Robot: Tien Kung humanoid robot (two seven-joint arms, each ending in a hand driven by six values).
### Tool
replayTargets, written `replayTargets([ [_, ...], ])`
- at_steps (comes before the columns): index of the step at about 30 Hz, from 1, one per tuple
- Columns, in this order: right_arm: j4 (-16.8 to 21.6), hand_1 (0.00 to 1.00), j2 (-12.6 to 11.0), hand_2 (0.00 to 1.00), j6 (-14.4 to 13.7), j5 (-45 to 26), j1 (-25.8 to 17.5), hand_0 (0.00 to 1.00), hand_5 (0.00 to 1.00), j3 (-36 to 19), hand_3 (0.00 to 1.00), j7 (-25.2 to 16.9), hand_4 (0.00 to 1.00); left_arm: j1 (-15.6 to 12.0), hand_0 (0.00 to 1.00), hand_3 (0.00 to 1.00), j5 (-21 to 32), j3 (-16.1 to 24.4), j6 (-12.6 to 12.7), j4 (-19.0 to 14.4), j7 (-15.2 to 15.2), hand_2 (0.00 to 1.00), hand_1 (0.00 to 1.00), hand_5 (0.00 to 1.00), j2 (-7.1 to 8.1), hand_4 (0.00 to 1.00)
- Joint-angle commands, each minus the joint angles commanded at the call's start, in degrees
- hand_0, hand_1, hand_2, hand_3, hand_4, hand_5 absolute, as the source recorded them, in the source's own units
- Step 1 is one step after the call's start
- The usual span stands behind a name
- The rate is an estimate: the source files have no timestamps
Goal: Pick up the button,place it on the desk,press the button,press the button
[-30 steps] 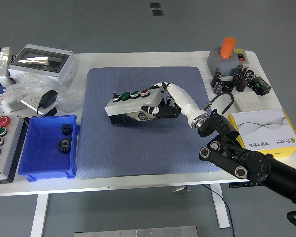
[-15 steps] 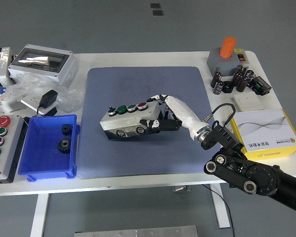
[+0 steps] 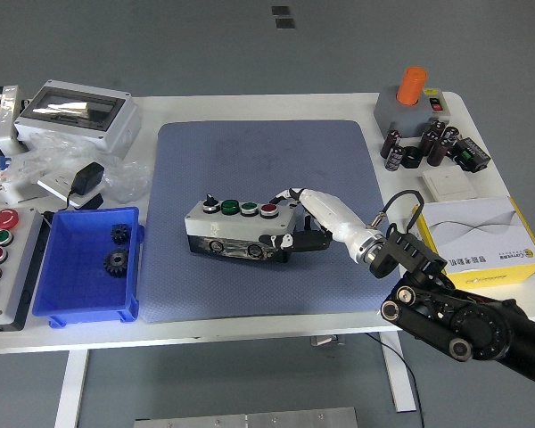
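No readable writing anywhere from where I'm standing; the print on the yellow and white box [image 3: 481, 234] at the right is way too small. The right hand [image 3: 305, 223] is wrapping its fingers around the right end of the button box [image 3: 237, 228], thumb on the front face, clamping it. The box is held above the blue mat [image 3: 266, 214], near the middle (black knob, two green buttons, one red on top).

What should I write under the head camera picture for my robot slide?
Robot's right hand grips the button box at its right end above the blue mat.
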State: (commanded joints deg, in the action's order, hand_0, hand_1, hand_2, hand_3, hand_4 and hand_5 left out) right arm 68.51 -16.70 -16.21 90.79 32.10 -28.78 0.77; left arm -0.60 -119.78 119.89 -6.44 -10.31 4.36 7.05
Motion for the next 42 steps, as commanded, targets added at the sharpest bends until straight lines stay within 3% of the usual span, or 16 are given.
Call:
replayTargets([
  [4,-0.1,0.299,-0.1,0.346,0.5,0.5,0.0,0.110,0.385,0.1,0.307,-0.5,0.534,0.0,0.744,0.582,0.0,0.0,-0.1,0.0,-0.1,0.631,0.765,0.150,0.00,0.669],
  [5,-0.2,0.632,-0.1,0.654,0.5,0.5,0.0,0.498,0.341,0.1,0.626,-0.7,0.655,0.0,0.744,0.581,0.0,0.0,-0.1,0.0,-0.2,0.631,0.765,0.151,0.00,0.669],
  [10,-1.2,0.632,0.0,0.654,-0.4,2.5,0.1,0.498,0.341,0.6,0.626,-1.0,0.655,0.0,0.744,0.581,-0.1,0.0,-0.2,0.0,-0.2,0.631,0.765,0.151,-0.02,0.669],
  [11,-1.4,0.699,0.1,0.706,-0.7,3.3,0.1,0.765,0.370,0.8,0.655,-0.9,0.693,0.0,0.743,0.580,-0.1,0.0,-0.2,0.0,-0.2,0.631,0.764,0.151,-0.03,0.669],
  [29,-2.0,0.705,0.4,0.707,-4.5,16.5,0.2,0.781,0.359,1.5,0.664,1.4,0.702,0.1,0.743,0.579,0.0,-0.2,-0.5,0.0,-0.4,0.629,0.764,0.149,-0.06,0.669],
  [40,3.2,0.709,-1.6,0.715,-0.4,12.0,-0.1,0.783,0.340,1.9,0.677,1.1,0.722,-0.1,0.743,0.575,0.2,-0.5,-0.8,0.0,-0.7,0.626,0.764,0.147,-0.12,0.659],
  [41,3.7,0.718,-1.7,0.744,0.1,11.5,-0.1,0.788,0.352,1.8,0.746,1.1,0.778,-0.1,0.743,0.572,0.2,-0.5,-0.8,0.0,-0.7,0.625,0.763,0.136,-0.13,0.650],
  [42,4.3,0.718,-1.9,0.744,0.7,10.9,-0.1,0.788,0.352,1.7,0.746,1.0,0.778,-0.1,0.743,0.572,0.3,-0.5,-0.8,0.0,-0.7,0.625,0.763,0.136,-0.13,0.650],
])
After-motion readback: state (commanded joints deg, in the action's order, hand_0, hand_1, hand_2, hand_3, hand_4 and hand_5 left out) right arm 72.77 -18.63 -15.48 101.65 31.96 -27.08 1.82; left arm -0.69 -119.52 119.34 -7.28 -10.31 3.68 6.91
